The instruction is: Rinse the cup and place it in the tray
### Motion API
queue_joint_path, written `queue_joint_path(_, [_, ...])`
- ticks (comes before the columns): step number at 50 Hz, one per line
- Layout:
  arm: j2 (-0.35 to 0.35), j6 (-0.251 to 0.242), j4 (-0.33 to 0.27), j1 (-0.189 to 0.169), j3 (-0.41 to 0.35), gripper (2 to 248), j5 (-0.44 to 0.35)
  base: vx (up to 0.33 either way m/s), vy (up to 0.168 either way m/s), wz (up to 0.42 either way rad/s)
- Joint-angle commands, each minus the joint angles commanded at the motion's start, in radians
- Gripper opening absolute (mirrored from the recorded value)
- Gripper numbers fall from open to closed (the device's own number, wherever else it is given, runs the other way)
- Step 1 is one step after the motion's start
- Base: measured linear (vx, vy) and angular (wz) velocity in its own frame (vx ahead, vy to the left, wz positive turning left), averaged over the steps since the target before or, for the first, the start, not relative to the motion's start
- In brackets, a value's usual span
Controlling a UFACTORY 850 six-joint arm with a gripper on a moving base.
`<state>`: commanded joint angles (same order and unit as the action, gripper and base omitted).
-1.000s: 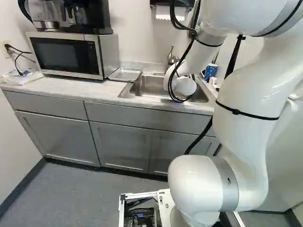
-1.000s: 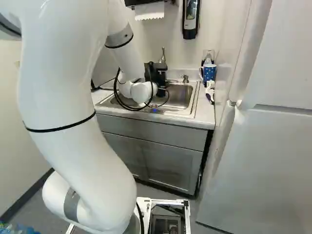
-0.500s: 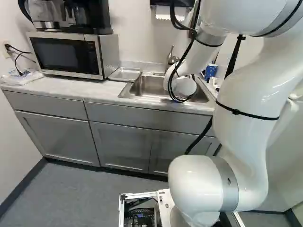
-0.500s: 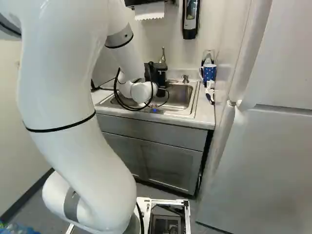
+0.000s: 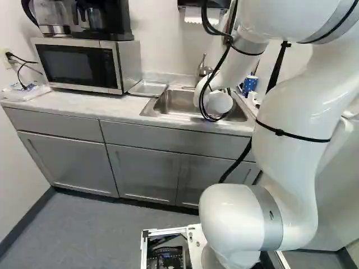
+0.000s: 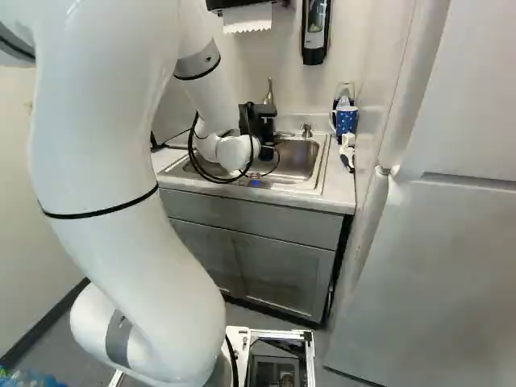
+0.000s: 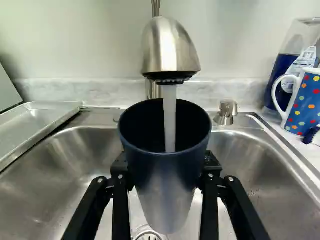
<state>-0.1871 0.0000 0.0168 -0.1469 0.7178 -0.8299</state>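
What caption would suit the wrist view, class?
Water runs from the tap into a dark cup held by the gripper over the sink.

No word, number or sign can be read. A white label (image 7: 304,61) sits on the blue bottle (image 7: 279,70), which stands on the counter (image 7: 304,151) at the far right, just behind the dotted mug (image 7: 307,100); its print is too small to make out.

arm (image 6: 121,218) over sink (image 6: 321,171) | blue mug (image 6: 347,121) beside sink | wall dispenser (image 6: 315,31)
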Motion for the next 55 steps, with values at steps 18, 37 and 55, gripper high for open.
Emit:
queue_joint_path(18, [0.0, 0.0, 0.0, 0.0, 0.0, 124, 0.0, 0.0, 0.0, 0.0])
queue_joint_path(37, [0.0, 0.0, 0.0, 0.0, 0.0, 124, 0.0, 0.0, 0.0, 0.0])
queue_joint_path(55, [0.0, 0.0, 0.0, 0.0, 0.0, 124, 0.0, 0.0, 0.0, 0.0])
